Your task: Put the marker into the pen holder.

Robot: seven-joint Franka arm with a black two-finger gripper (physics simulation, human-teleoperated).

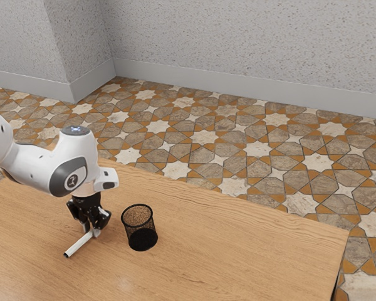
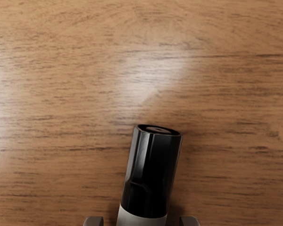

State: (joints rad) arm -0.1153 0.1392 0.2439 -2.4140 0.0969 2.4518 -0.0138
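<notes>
In the exterior view my gripper (image 1: 91,231) is low over the table, pointing down, with its fingers on either side of the marker (image 1: 79,245). The marker is a white stick with a dark end, lying on the wood and sticking out from under the hand. My gripper (image 2: 141,221) stands open in the wrist view, a gap showing between each fingertip and the marker (image 2: 151,172), whose black end and pale barrel appear there. A black mesh pen holder (image 1: 142,240) stands upright beside the hand, toward the exterior view's right, apart from the marker.
The wooden table (image 1: 238,251) stretches past the pen holder toward the exterior view's right. Its far edge runs behind the hand and the holder, with patterned floor tiles (image 1: 257,149) beyond and a grey wall (image 1: 238,37) farther back.
</notes>
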